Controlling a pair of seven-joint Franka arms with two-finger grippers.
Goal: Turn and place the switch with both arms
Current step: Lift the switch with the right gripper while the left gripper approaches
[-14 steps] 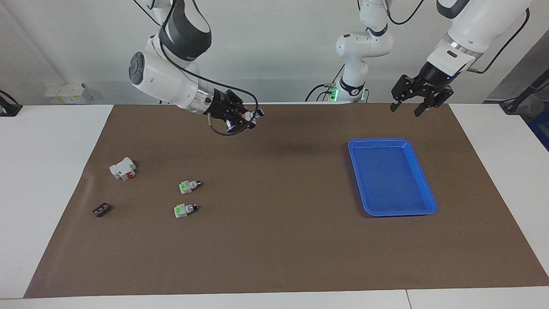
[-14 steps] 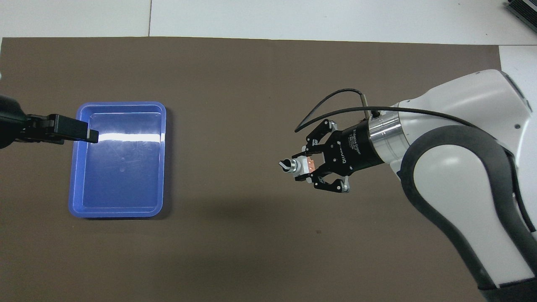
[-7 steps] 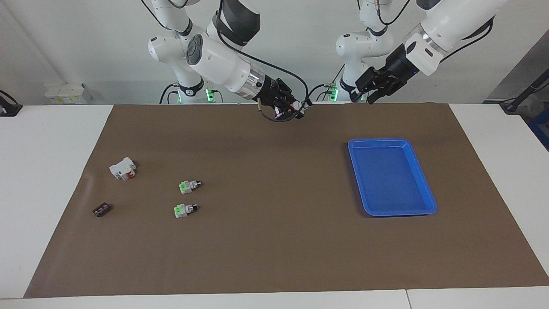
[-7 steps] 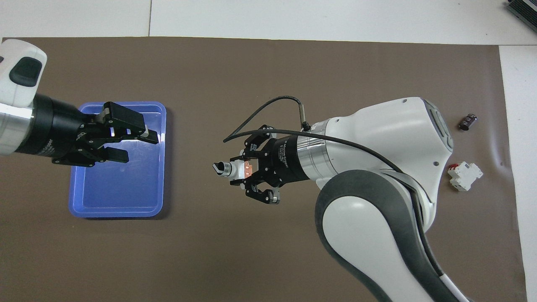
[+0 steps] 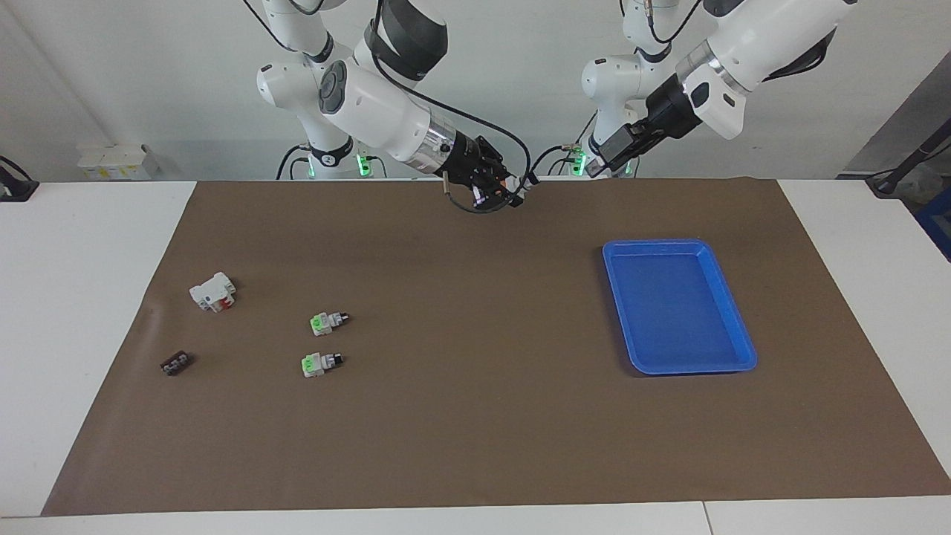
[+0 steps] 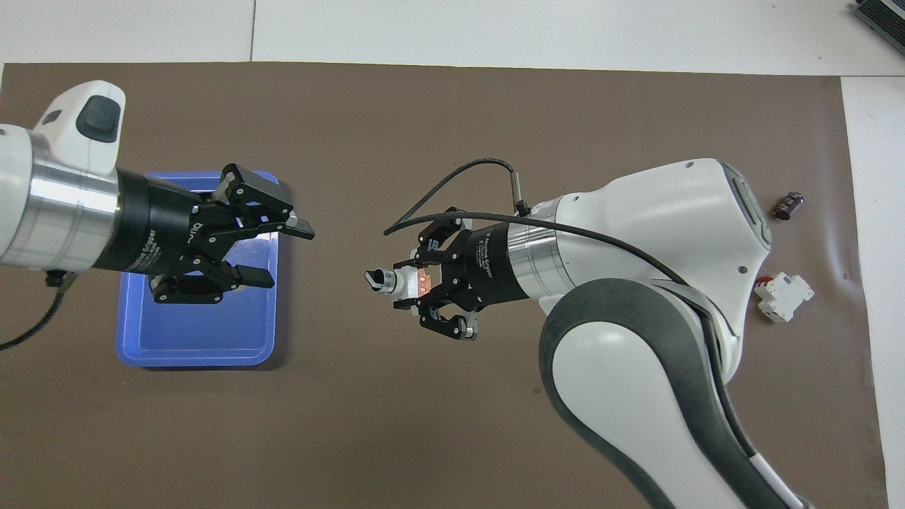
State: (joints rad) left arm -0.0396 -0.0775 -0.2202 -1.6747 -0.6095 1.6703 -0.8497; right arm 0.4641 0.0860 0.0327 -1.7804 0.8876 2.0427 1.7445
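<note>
My right gripper point(image 6: 413, 283) is shut on the switch point(image 6: 404, 283), a small white-grey block with an orange end at the fingers and a black-tipped silver knob pointing toward my left gripper. It holds the switch up in the air over the middle of the brown mat, as the facing view also shows point(image 5: 516, 193). My left gripper point(image 6: 291, 256) is open and empty over the edge of the blue tray point(image 6: 198, 359), its fingers pointing at the switch with a gap between them. In the facing view it hangs high point(image 5: 596, 165).
The blue tray point(image 5: 654, 243) lies toward the left arm's end. Two green-ended switches point(image 5: 327, 322) point(image 5: 319, 363), a white block with a red part point(image 5: 212, 292) and a small dark part point(image 5: 175, 363) lie toward the right arm's end.
My right gripper carried the switch a little further toward the left arm, over the mat's middle. My left gripper swung in over the tray, turned toward the switch and came closer to it.
</note>
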